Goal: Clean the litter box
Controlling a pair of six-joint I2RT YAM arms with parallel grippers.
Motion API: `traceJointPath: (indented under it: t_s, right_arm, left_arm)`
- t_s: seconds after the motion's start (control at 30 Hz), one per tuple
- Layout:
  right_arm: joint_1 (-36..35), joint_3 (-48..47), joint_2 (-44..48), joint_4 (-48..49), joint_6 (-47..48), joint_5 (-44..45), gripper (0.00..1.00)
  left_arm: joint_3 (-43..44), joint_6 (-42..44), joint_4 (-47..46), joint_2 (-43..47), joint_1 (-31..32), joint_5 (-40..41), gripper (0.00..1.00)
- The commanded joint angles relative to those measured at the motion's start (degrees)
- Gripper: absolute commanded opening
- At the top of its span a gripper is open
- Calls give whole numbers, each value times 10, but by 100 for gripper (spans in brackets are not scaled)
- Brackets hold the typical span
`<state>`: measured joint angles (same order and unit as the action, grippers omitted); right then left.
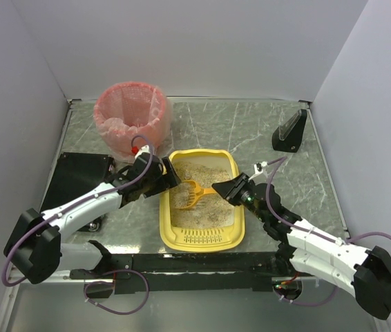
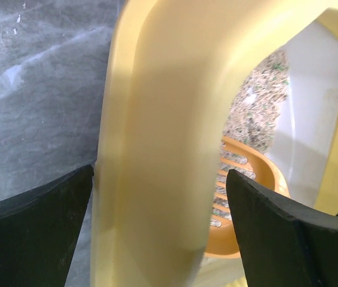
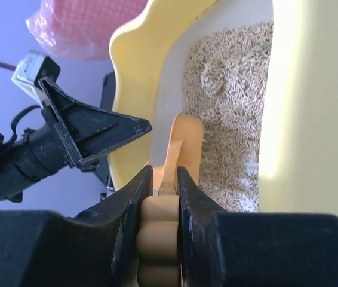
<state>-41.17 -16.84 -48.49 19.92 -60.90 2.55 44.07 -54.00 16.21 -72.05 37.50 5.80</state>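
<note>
The yellow litter box (image 1: 165, 220) lies mid-table, its slotted lip nearest the arms, with beige litter (image 1: 206, 173) inside. My left gripper (image 1: 171, 177) is open and straddles the box's left rim (image 2: 157, 149): one finger (image 2: 31, 233) is outside the wall and the other finger (image 2: 288, 233) is inside, clear of the wall. My right gripper (image 3: 163, 170) is shut on the handle (image 3: 160, 221) of the orange slotted scoop (image 1: 190, 196). The scoop's head (image 2: 246, 173) rests low in the box near the left wall, with some litter on its slots.
A pink-lined round basket (image 1: 131, 114) stands at the back left, just beyond the box. A black wedge-shaped stand (image 1: 290, 131) sits at the back right. A black pad (image 1: 78, 176) lies left of the left arm. White walls enclose the marbled tabletop (image 1: 251, 124).
</note>
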Motion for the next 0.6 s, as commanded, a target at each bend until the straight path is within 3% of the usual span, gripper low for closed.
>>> traceJointPath:
  t_s: [0.0, 0.1, 0.4, 0.57]
  right_arm:
    - [16, -1, 38, 33, -22, -10, 0]
    - [19, -36, 50, -29, -4, -15, 0]
    - [28, -20, 122, -37, -23, -8, 0]
    - [51, -35, 196, -127, -4, 20, 0]
  left_arm:
    - [31, -25, -19, 36, 1, 22, 97]
    - [40, -32, -14, 44, 1, 37, 97]
    - [44, -30, 18, 74, 1, 69, 97]
    - [34, -37, 6, 97, 0, 52, 97]
